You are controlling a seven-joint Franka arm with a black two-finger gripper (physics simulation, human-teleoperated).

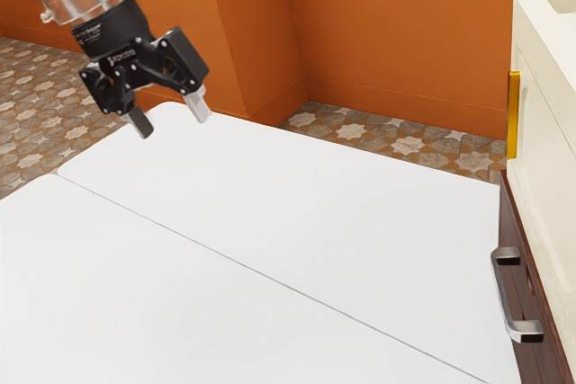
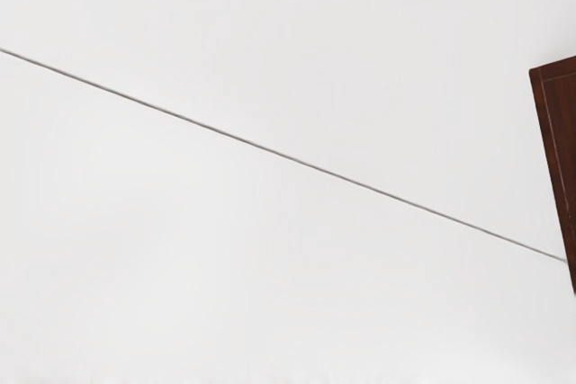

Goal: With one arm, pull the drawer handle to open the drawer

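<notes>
The jaws of the black gripper stand spread with nothing between them, and they are above the white table, near its far corner in the exterior view. Along this table there goes one thin dark seam, which in the wrist view reaches to the dark brown wood. At the exterior view's right, well apart from the jaws, the silver drawer handle is fixed on the brown drawer front, below the cream cabinet body with its yellow strip.
</notes>
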